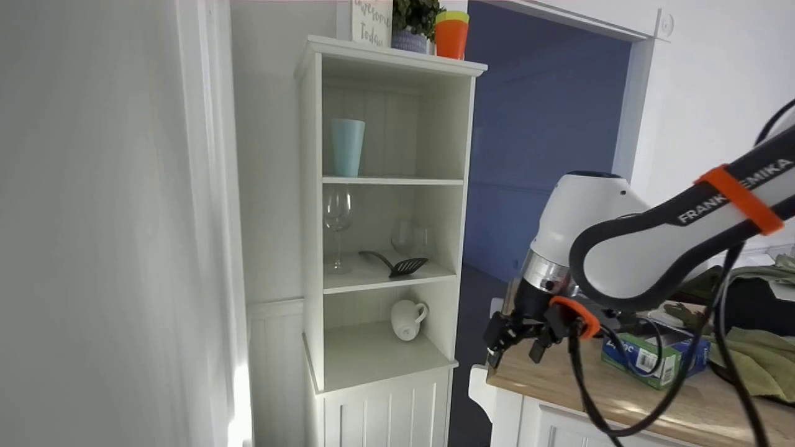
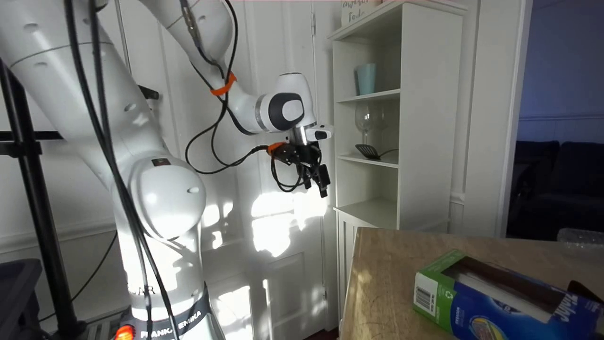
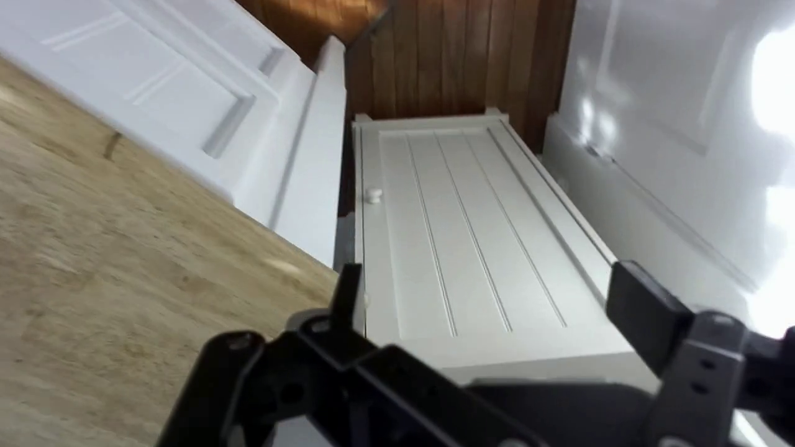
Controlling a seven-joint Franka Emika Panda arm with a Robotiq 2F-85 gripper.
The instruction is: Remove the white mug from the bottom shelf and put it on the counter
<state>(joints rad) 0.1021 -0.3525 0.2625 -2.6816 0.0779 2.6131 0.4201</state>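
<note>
The white mug [image 1: 407, 320] lies tilted on the bottom shelf [image 1: 372, 357], near the right wall in an exterior view, its handle to the upper right. In the exterior view where the bottom shelf [image 2: 375, 212] is seen from the side, the mug is hidden. The wrist view does not show the mug. My gripper [image 1: 515, 354] is outside the shelving unit, pointing down, apart from the mug. The gripper also shows in an exterior view [image 2: 316, 186]. In the wrist view the gripper's fingers [image 3: 486, 279] are wide apart with nothing between them. The counter [image 1: 546, 375] is tan wood.
A blue and green box [image 2: 500, 302] lies on the counter, with green cloth [image 1: 761, 360] behind it. Higher compartments hold a black slotted spatula [image 1: 407, 267], a wine glass [image 1: 338, 211] and a pale blue tumbler [image 1: 348, 148]. The panelled door [image 3: 459, 236] is below the shelf.
</note>
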